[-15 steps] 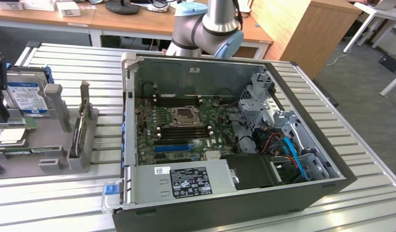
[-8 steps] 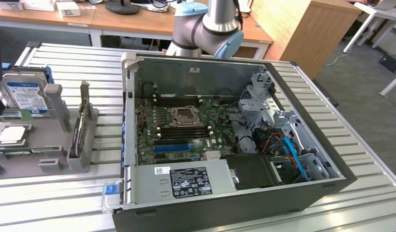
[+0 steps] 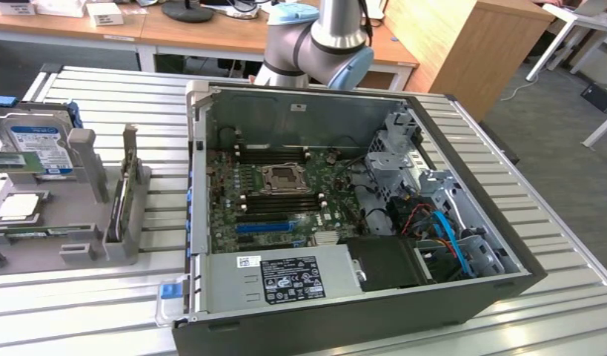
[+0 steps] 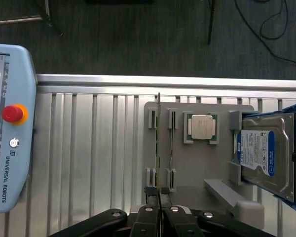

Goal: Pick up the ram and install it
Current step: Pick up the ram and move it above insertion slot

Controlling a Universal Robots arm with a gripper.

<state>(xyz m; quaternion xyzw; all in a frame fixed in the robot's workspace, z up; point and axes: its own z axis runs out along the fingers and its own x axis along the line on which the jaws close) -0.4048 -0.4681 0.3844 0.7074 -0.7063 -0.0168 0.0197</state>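
The ram (image 4: 159, 143) is seen edge-on as a thin green line. It is clamped between the closed fingers of the gripper (image 4: 159, 202) and held high above the grey holder (image 4: 197, 168) near the table (image 3: 105, 304) edge. 1 other stick (image 4: 172, 148) is seated in the holder. Pickup is judged done. Installation is not: the motherboard (image 3: 328, 178) inside the open case (image 3: 283, 111) is not yet reached.

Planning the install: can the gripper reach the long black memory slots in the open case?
Probably yes: with the dark case open, the long black memory slots lie uncovered. The gripper, shut on the thin green ram stick, hangs over the grey fixture.
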